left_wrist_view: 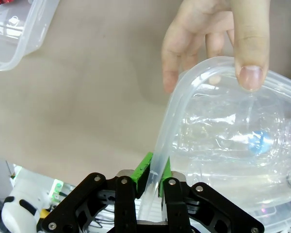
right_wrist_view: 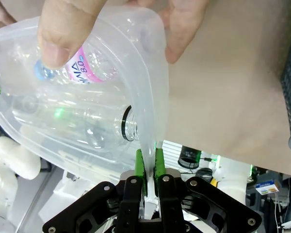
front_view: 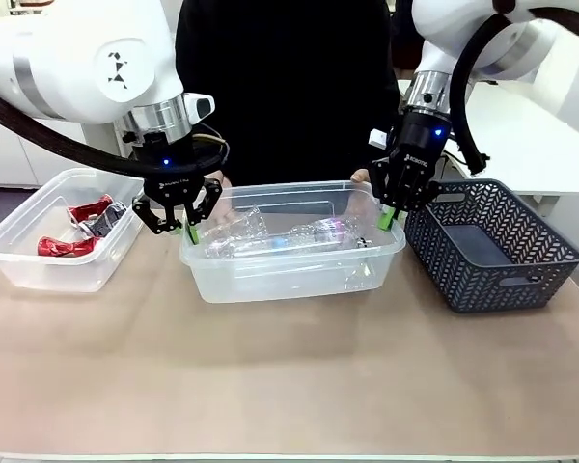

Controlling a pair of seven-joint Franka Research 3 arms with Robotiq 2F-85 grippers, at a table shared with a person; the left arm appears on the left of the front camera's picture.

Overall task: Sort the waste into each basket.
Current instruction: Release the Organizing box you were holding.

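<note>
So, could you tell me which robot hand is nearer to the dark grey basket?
Right. The right hand grips the middle tub's end rim beside the dark grey basket; the left hand grips the opposite rim.

Left gripper points down, green pads pinched on the left rim of the middle tub. Right gripper likewise clamps its right rim. Person's hands grip the far corners, thumbs over the rim, fingers outside.
</note>
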